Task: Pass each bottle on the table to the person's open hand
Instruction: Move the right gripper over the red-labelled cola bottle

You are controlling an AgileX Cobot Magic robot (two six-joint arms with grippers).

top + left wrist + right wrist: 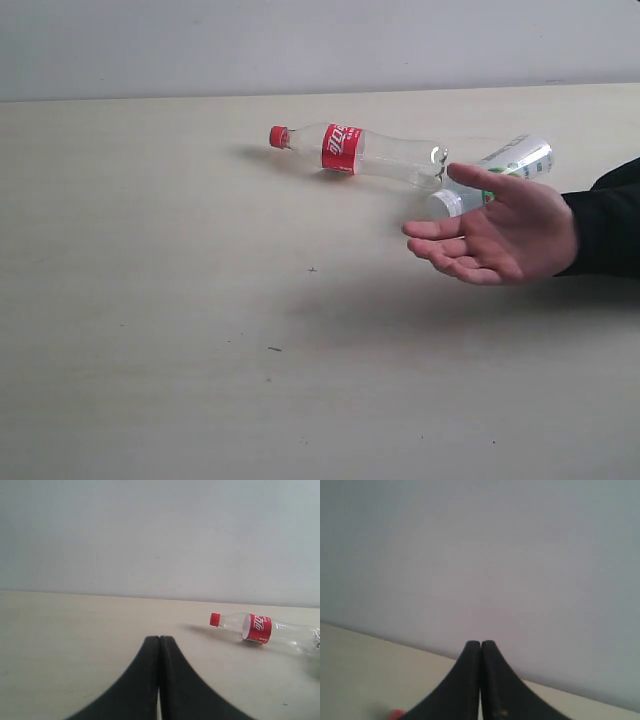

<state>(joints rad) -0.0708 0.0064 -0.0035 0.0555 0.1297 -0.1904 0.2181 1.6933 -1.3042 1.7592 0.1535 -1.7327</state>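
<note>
Left bottle (372, 155) lies beside right bottle (520, 158), on the table (150, 350).

Clear bottle (392, 162), red cap, label; beige table (150, 300).

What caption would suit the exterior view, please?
Open hand hovers over the table beside a lying red-capped bottle and white-capped bottle.

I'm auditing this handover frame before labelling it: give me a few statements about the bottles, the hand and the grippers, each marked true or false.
1. The red-capped bottle lies on its side on the table. True.
2. The person's hand is clenched in a fist. False: it is open, fingers extended.
3. The left gripper holds a bottle. False: its jaws are shut with nothing between them.
4. A white-capped bottle lies partly hidden behind the hand. True.
5. The right gripper is shut. True.
</note>
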